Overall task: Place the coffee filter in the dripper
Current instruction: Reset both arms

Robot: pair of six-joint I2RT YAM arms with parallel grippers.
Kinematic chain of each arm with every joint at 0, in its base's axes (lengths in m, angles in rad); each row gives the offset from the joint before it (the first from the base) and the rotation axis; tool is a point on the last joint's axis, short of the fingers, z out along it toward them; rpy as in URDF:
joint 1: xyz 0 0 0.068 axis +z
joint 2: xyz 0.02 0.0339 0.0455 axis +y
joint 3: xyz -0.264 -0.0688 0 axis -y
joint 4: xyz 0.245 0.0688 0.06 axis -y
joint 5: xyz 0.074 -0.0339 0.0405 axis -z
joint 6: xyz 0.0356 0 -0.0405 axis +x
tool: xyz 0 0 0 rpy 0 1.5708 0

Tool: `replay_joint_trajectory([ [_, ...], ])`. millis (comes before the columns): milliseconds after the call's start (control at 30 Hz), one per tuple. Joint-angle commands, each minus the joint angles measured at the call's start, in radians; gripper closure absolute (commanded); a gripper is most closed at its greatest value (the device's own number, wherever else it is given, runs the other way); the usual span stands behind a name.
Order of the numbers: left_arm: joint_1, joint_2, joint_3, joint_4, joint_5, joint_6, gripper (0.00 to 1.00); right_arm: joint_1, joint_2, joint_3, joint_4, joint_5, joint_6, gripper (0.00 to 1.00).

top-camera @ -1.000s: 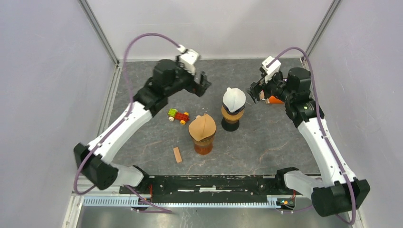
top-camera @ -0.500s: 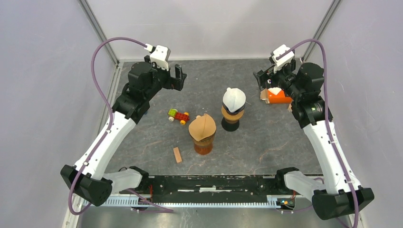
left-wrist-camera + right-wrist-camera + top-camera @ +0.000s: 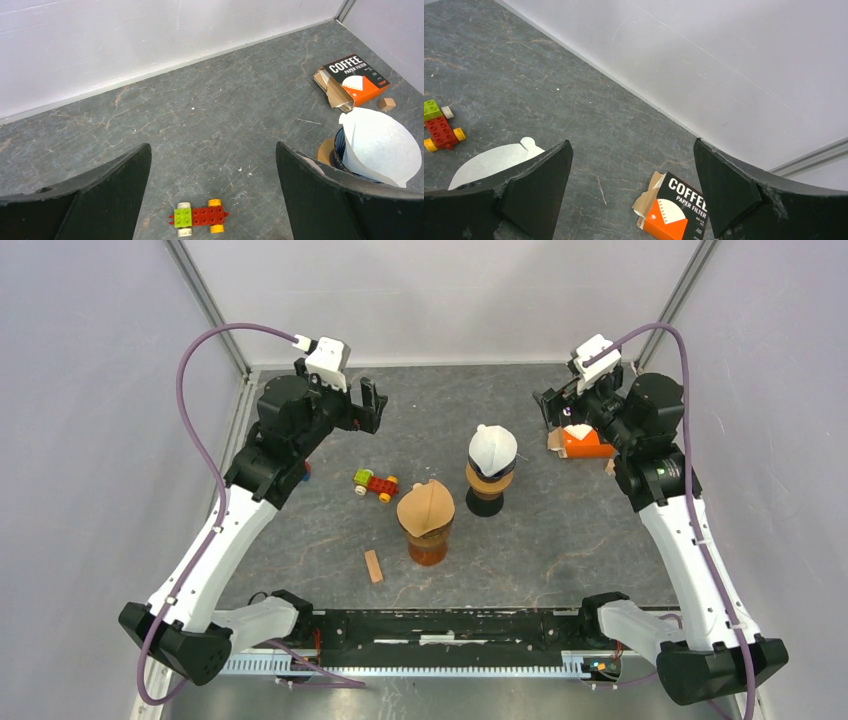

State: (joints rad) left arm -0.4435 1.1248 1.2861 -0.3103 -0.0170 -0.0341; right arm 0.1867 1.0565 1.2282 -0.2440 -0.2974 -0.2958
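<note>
filter [image 3: 493,448] in dripper [image 3: 489,481], between both, untouched | left gripper [image 3: 367,407] spread, empty | right gripper [image 3: 548,412] spread, empty

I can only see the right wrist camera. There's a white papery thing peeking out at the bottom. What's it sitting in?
Observer: That white filter is sitting in a dark dripper in the middle of the table.
Operator: Is that the only dripper?
Observer: No, there's an amber dripper nearer the arm bases, with a brown filter in it.
Operator: Is my other arm holding anything?
Observer: No, the left end effector is open, with nothing between its fingers.
</note>
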Motion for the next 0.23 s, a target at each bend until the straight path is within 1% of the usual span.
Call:
replay_joint_trajectory([
  [0,0.005,-0.009,0.014,0.006,0.012,0.008,0.0,-0.005,-0.019,-0.005,0.038,-0.021,0.007,0.02],
  [200,0.005,-0.006,0.007,0.012,0.012,0.009,0.0,-0.004,-0.019,-0.005,0.036,-0.03,0.005,0.02],
])
